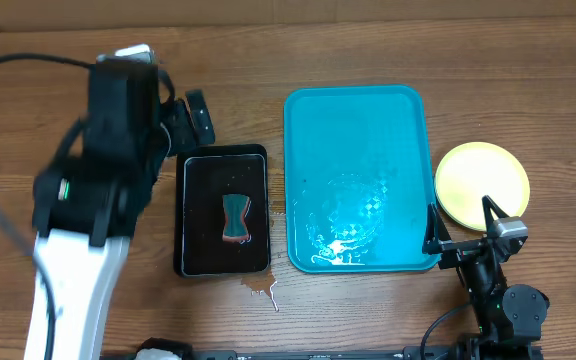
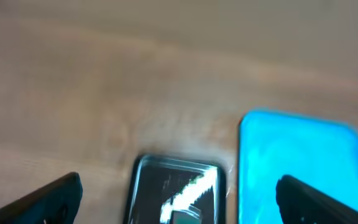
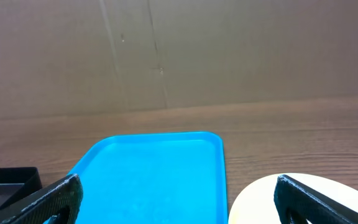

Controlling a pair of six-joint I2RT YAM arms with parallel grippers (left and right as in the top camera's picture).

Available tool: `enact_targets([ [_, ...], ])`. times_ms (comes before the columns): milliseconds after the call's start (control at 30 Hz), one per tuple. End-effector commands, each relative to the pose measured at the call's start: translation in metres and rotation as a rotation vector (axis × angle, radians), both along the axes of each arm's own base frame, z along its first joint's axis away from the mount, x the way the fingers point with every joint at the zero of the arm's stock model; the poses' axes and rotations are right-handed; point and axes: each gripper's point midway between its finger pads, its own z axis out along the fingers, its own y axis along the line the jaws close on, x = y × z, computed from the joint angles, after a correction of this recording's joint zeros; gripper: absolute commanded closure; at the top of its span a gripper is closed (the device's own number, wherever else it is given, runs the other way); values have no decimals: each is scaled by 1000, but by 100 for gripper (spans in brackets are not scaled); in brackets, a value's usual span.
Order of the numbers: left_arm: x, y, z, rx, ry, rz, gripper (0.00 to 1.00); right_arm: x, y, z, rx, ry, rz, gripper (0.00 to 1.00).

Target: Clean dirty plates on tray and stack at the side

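The turquoise tray point(image 1: 313, 130) lies mid-table with nothing on it except a wet sheen; it also shows in the left wrist view point(image 2: 303, 162) and the right wrist view point(image 3: 148, 174). A pale yellow-green plate point(image 1: 482, 180) rests on the table just right of the tray and shows in the right wrist view point(image 3: 260, 202). I cannot tell whether other plates lie under it, and no light blue plate shows. My right gripper point(image 1: 461, 222) point(image 3: 179, 202) is open and empty, over the tray's near right corner and the plate's edge. My left gripper point(image 1: 196, 118) point(image 2: 179, 205) is open and empty, above the black tray's far end.
A small black tray point(image 1: 193, 215) point(image 2: 145, 186) left of the turquoise tray holds a teal and brown sponge point(image 1: 236, 218). A small puddle point(image 1: 263, 288) lies on the wood in front of it. A cardboard wall point(image 3: 179, 50) stands behind the table.
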Motion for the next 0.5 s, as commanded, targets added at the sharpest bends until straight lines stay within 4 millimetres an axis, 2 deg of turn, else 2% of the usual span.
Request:
enact_targets([
  [0, -20, -5, 5, 35, -113, -101, 0, 0, -2, -2, -1, -2, -9, 0],
  [67, -30, -7, 5, 25, -184, -128, 0, 0, -2, -2, 0, -2, -9, 0],
  [167, -56, 1, -4, 15, -290, -119, 0, 0, -2, -2, 0, -2, -9, 0],
  [300, -81, 17, -23, 9, -353, -78, 0, 0, -2, -2, 0, -2, -9, 0],
  [467, -103, 30, -44, 1, -456, -41, 0, 0, -2, -2, 0, -2, -9, 0],
])
